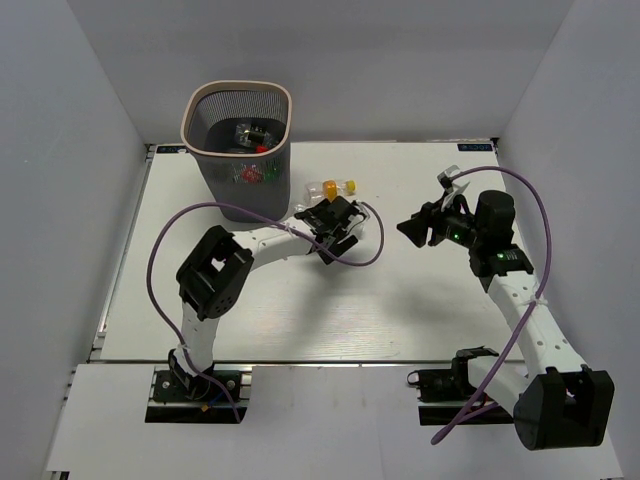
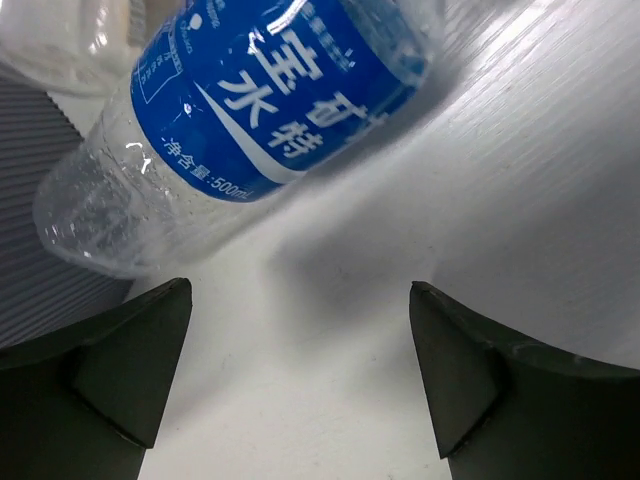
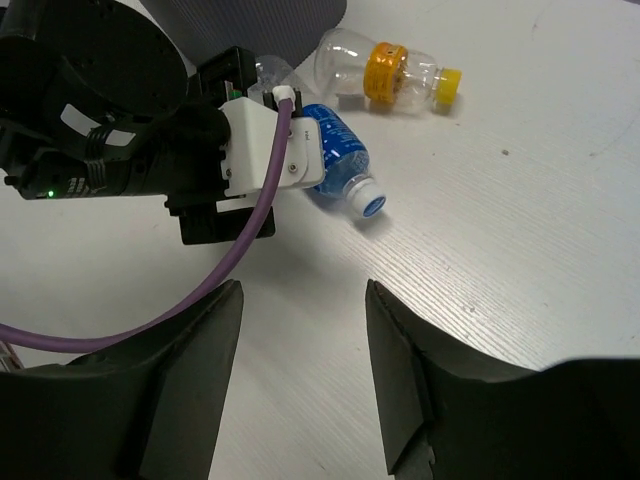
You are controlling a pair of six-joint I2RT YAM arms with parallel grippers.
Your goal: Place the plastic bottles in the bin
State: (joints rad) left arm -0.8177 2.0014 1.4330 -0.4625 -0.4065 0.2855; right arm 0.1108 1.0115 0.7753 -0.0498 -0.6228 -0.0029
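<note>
Right arm (image 1: 530,330): rises from the table's near edge at the right and reaches toward the middle.
Table (image 1: 420,300): white, walled in on three sides.
Bin (image 1: 288,118): dark mesh with a beige rim, upright at the far left corner; bottles already lie inside, one with a red cap (image 1: 262,148).
Left arm (image 1: 215,275): stretches from the near left toward the foot of the bin.
Right gripper (image 3: 303,300): fingers apart, nothing between them, above bare table and pointing at the left gripper.
Left gripper (image 2: 300,300): fingers spread wide, low over the table, gripping nothing.
Blue-label bottle (image 2: 270,90): clear, on its side on the table just beyond the left fingertips, close to the bin's foot, white cap (image 3: 368,203) toward the right arm.
Orange-label bottle (image 3: 400,75): clear, yellow cap, on its side just beyond the blue one, right of the bin.
</note>
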